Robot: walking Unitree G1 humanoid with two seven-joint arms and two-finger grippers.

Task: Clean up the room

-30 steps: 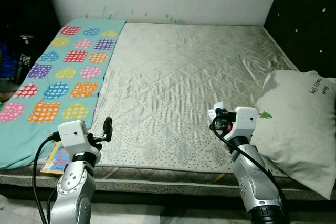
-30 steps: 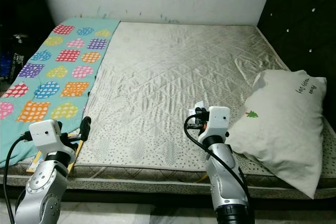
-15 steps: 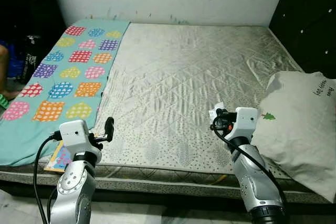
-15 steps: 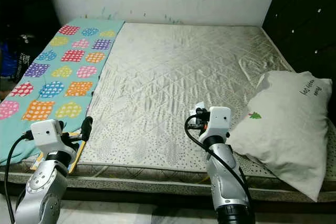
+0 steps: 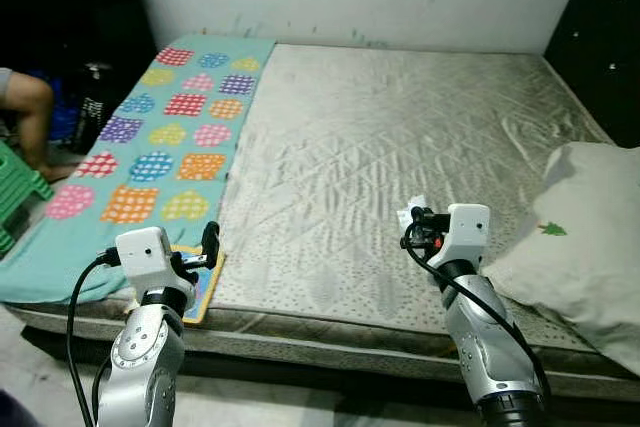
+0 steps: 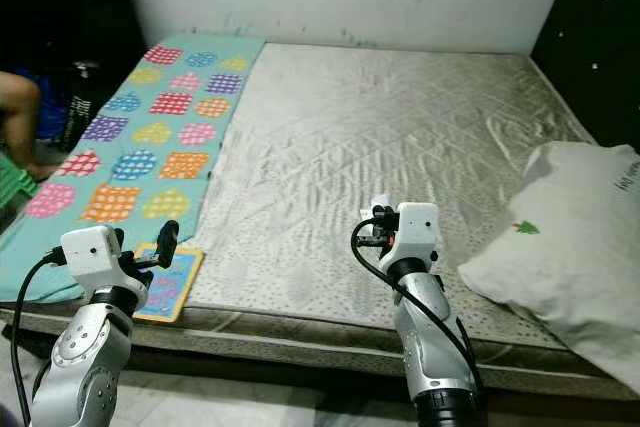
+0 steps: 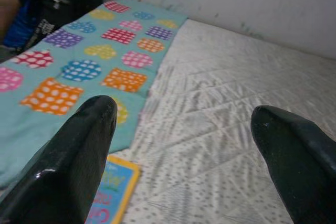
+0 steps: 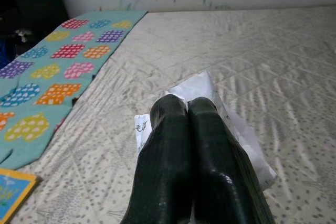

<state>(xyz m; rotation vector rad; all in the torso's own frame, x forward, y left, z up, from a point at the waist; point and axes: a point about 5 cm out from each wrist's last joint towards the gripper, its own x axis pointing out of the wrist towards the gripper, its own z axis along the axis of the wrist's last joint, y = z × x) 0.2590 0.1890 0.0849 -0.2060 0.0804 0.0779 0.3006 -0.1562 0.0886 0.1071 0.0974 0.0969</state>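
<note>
Right now the right gripper [image 8: 186, 111] has its two black fingers [image 8: 168, 129] pressed together, pinching a piece of white plastic/paper wrapper [image 8: 239, 135]; the wrapper sticks out past the fingertips & to both sides of them, held above the quilted mattress [image 5: 400, 147]. In the head views the same wrapper shows as a small white scrap [image 5: 416, 203] at the tip of the right arm, over the near part of the mattress.

Left gripper [image 7: 184, 116] is spread wide, nothing btwn the fingers [image 7: 86, 129]; it hovers near the mattress's front edge. Just below & beside its finger lies a colourful kids' book [image 5: 196, 282], yellow-edged, flat on the mattress edge, partly tucked against the teal blanket [image 5: 150, 147] w/ polka-dot patches. Blanket runs ahead of the left fingers, along the mattress's side.

A white pillow [image 5: 590, 237] w/ a small green tree print lies well off to the outer side of the right fingers, not touching them.

A person's bent knee [image 5: 30, 107] & a green plastic stool [image 5: 15, 187] sit beyond the blanket.
</note>
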